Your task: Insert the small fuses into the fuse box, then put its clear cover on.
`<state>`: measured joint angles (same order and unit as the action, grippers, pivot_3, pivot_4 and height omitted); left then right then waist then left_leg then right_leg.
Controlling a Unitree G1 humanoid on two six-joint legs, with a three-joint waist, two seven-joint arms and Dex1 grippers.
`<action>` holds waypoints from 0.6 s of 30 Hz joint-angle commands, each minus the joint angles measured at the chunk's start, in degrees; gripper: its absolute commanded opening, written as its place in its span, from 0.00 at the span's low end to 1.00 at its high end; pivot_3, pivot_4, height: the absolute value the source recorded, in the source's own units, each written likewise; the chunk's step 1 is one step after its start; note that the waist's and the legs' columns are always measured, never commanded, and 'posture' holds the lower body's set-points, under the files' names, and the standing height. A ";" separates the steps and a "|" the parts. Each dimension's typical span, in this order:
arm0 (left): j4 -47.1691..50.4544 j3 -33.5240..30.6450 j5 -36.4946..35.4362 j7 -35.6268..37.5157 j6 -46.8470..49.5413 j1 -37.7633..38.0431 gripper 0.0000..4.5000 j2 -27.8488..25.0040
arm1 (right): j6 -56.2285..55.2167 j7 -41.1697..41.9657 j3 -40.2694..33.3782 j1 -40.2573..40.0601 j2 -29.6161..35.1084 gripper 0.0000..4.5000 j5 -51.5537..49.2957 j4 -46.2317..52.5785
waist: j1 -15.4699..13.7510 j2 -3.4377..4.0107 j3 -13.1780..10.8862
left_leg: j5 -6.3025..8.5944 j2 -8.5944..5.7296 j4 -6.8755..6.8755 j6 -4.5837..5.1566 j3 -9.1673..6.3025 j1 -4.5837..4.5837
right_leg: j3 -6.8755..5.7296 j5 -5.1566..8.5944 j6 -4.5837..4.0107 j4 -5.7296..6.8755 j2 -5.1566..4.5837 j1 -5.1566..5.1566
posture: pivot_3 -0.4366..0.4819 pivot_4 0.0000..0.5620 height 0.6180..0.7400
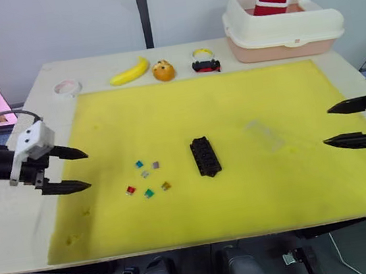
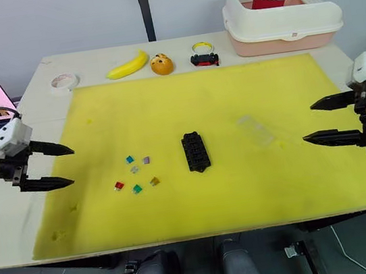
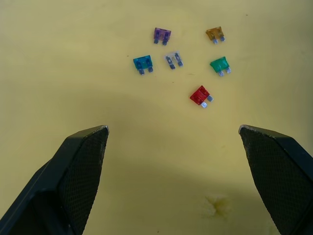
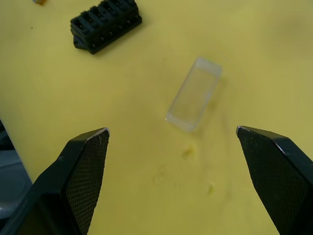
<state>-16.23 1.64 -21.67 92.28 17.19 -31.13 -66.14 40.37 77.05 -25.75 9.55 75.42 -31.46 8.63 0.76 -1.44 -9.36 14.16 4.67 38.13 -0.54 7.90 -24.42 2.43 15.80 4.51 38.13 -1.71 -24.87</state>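
Nothing was inserted yet. Both claws, left [image 1: 72, 169] and right [image 2: 318, 120], stood wide open and empty. The small fuses [image 1: 146, 177] lay loose just left of the fuse box [image 1: 205, 156]; the clear cover [image 4: 193, 94] (faint, probably empty) lay to its right. Next likely called for pinching one fuse.

Bare mat [image 1: 278, 185] btwn fuse box [image 1: 205, 156], cover [image 1: 264, 134].

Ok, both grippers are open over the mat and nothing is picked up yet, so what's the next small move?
Probably ease the left gripper toward the small fuses and down onto the red fuse, the nearest one. All six lie loose on the mat, the fuse box slots look unfilled, and the clear cover comes last.
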 commanded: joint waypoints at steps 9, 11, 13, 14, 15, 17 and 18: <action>8.53 0.86 -4.20 -0.59 14.01 3.72 1.00 5.14 | 12.64 -19.24 6.54 11.49 -9.98 0.98 -10.74 20.70 | 0.08 0.01 0.01 | 0.00 0.02 0.00 0.00 -0.15 -0.02 | 0.03 -0.03 0.05 0.01 0.01 -0.02 | 0.48 0.27 0.99; 9.40 1.59 -4.40 -0.28 15.46 4.04 1.00 5.93 | 15.56 -22.70 10.45 15.71 -12.86 0.98 -13.13 23.36 | 0.10 0.01 0.01 | 0.00 0.03 0.00 0.00 -0.16 -0.02 | 0.04 -0.01 0.00 0.03 0.02 -0.04 | 0.48 0.27 0.99; 9.12 2.92 -4.50 0.05 17.00 3.78 1.00 6.54 | 17.96 -25.99 14.17 19.35 -15.73 0.98 -14.45 25.28 | 0.09 0.01 0.01 | 0.00 0.02 0.00 0.00 -0.16 -0.03 | 0.04 -0.01 -0.01 0.03 0.02 -0.05 | 0.48 0.27 0.99; 8.77 3.66 -4.70 0.14 17.92 3.55 1.00 6.61 | 18.57 -26.98 15.58 20.61 -16.73 0.98 -14.74 25.93 | 0.09 0.01 0.01 | 0.00 0.03 0.00 0.00 -0.16 -0.03 | 0.04 -0.01 -0.01 0.03 0.03 -0.04 | 0.48 0.27 0.99; 8.34 4.35 -4.89 0.20 19.16 3.16 1.00 6.79 | 19.01 -27.72 16.79 21.66 -17.53 0.98 -14.93 26.54 | 0.04 0.01 0.01 | 0.00 0.02 0.00 0.00 -0.16 -0.04 | 0.04 -0.01 -0.01 0.03 0.03 -0.05 | 0.48 0.27 0.99; 7.24 5.56 -5.26 0.22 21.73 2.10 1.00 7.18 | 20.32 -29.14 18.69 23.68 -18.79 0.98 -15.65 27.37 | -0.20 0.01 0.01 | 0.00 0.02 0.00 0.00 -0.15 -0.07 | 0.03 0.00 -0.01 0.02 0.02 -0.05 | 0.48 0.27 0.99; 6.89 6.13 -6.23 0.22 24.00 1.53 1.00 7.18 | 20.78 -29.57 19.76 24.77 -19.15 0.98 -15.88 27.83 | -0.24 0.01 0.01 | 0.00 0.01 0.01 0.00 -0.14 -0.07 | 0.04 0.00 -0.01 0.02 0.00 -0.06 | 0.48 0.27 0.99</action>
<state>-9.09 7.45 -25.99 92.20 38.20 -28.00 -58.46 60.54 48.69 -6.08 32.28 56.34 -46.38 34.79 0.52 -1.43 -9.35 14.16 4.68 38.15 -0.54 7.78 -24.51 2.46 15.80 4.50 38.15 -1.72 -24.93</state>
